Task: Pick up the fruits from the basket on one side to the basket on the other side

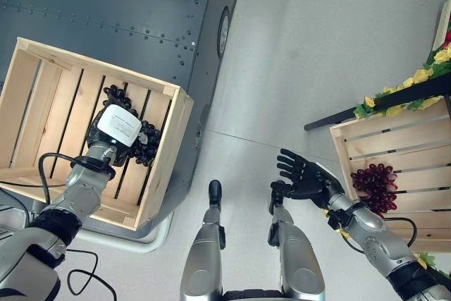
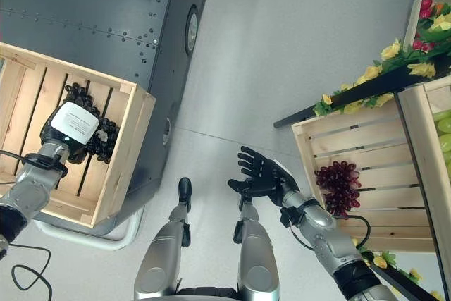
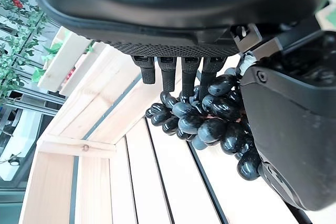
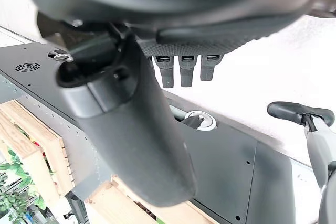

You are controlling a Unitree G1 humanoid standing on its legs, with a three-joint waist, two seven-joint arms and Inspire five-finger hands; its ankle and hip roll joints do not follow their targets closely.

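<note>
The left hand [image 1: 116,132] was down inside the left crate [image 1: 173,142], fingers spread open over the black grapes [image 3: 210,124]; the right hand [image 2: 264,174] hung spread and empty near the right crate [image 2: 310,147] with its red grapes [image 2: 340,182]. Judging by that, the pick-up step was under way, and next called for closing the fingers on the grapes

You see glossy black grapes [image 3: 210,124] in a pale wooden crate [image 1: 42,89], dark red grapes [image 1: 375,185] in a second pale crate [image 1: 416,142], and yellow flowers [image 1: 412,79] with green leaves.

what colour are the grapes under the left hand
Black grapes, clearest in the left wrist view, under the open left hand.
</note>
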